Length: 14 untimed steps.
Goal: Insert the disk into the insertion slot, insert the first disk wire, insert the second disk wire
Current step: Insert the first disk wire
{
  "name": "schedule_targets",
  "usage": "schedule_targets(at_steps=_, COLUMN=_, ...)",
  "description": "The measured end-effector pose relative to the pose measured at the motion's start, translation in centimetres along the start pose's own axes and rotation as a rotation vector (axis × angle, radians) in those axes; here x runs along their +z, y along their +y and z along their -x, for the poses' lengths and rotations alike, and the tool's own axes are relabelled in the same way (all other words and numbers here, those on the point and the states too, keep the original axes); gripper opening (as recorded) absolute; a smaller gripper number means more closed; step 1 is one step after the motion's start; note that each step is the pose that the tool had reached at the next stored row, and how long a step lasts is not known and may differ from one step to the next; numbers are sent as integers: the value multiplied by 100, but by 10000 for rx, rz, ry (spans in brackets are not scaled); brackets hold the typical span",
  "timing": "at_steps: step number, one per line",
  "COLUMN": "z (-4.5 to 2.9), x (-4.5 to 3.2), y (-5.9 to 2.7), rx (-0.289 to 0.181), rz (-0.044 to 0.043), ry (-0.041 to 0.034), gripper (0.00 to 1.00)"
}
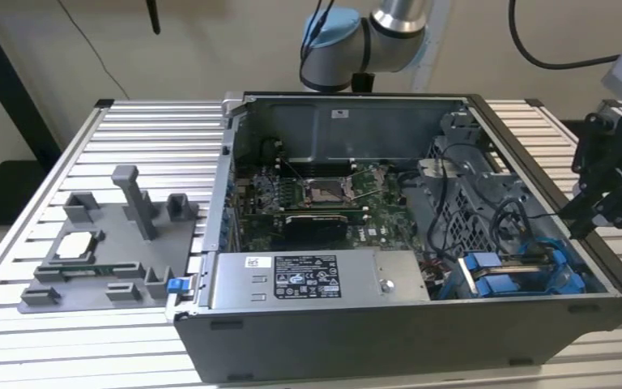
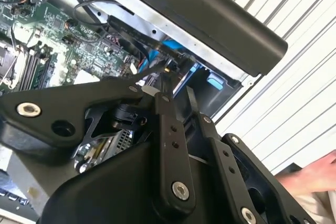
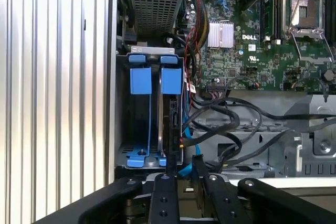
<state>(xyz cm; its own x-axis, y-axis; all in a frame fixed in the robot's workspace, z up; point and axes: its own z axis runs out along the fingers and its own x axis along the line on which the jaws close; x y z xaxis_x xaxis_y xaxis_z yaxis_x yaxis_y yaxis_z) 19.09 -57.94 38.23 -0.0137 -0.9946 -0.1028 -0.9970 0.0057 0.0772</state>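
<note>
**Disk [image 3: 172, 116] in the bay, gripper [image 3: 182, 170] over the cage mouth**

The gripper hangs above the drive-cage corner of the open computer case [image 1: 398, 344], at the exterior view's right. It is open and holds nothing.

In the first wrist view the disk looks seated edge-on in the insertion slot [image 3: 121, 129]. Its blue carrier frame [image 3: 171, 80] is level with the other blue caddy [image 3: 140, 81] just beside it. I take the one with the dark drive edge showing as the task's disk. A blue cable [image 3: 185, 148] runs just beside that edge, near the gripper. Plugged or not, cannot tell.

Handling, as a judgement:
- The drive is stiff, dense and shock-sensitive — take it by the carrier's plastic sides or front tab, never the bare board or connector.
- The carrier plastic is smooth and may slip.
- The cable is soft and springy, so hold it at the plug, not mid-run.
</note>
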Motion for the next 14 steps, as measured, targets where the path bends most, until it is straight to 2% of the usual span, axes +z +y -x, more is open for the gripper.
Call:
schedule_targets(at_steps=10, z=2, x=-11, y=-140, rx=2, rz=16, ry=0, gripper=100)
schedule_targets(at_steps=14, z=3, x=-13, y=-164, rx=3, rz=17, ry=0, gripper=100)
